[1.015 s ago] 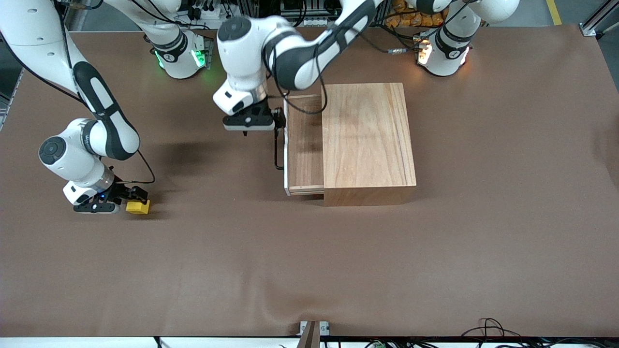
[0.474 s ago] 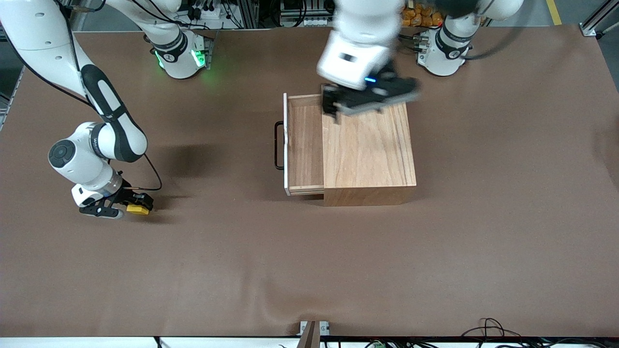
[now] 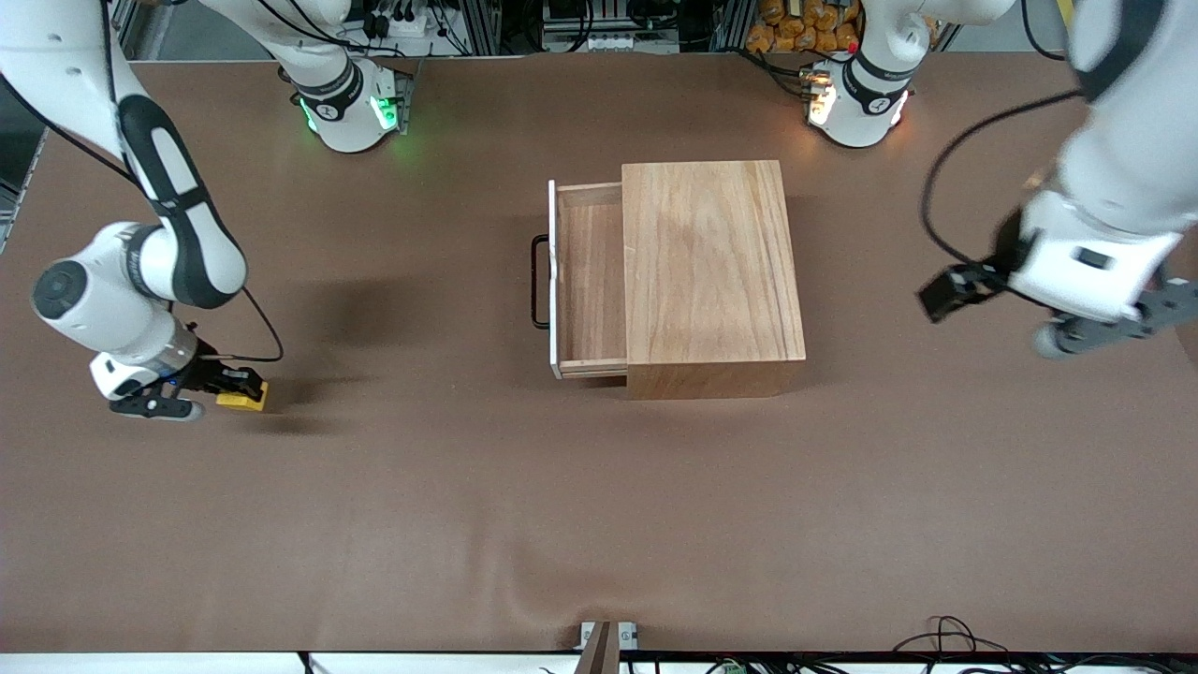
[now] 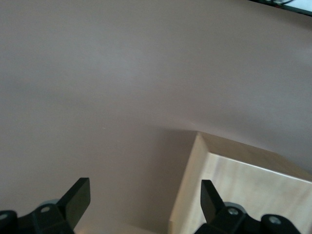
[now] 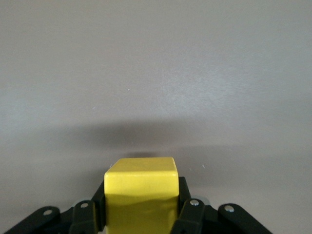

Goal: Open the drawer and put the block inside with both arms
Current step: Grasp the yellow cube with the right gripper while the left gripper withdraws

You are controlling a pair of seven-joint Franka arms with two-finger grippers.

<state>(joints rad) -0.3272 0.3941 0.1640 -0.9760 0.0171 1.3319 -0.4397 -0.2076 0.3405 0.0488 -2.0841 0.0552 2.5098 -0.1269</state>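
The drawer (image 3: 590, 281) stands pulled out of the wooden box (image 3: 713, 276) toward the right arm's end of the desk (image 3: 599, 505), its tray open from above; the black handle (image 3: 538, 281) juts from its front; bare desk lies between the handle and the right gripper (image 3: 234, 388); the left gripper (image 3: 1048, 314) hangs well apart from the box, at the left arm's end.

Box (image 3: 713, 271) – pale grained wood, satin; block (image 5: 141, 195) – smooth yellow; table (image 3: 599, 515) – matt brown.
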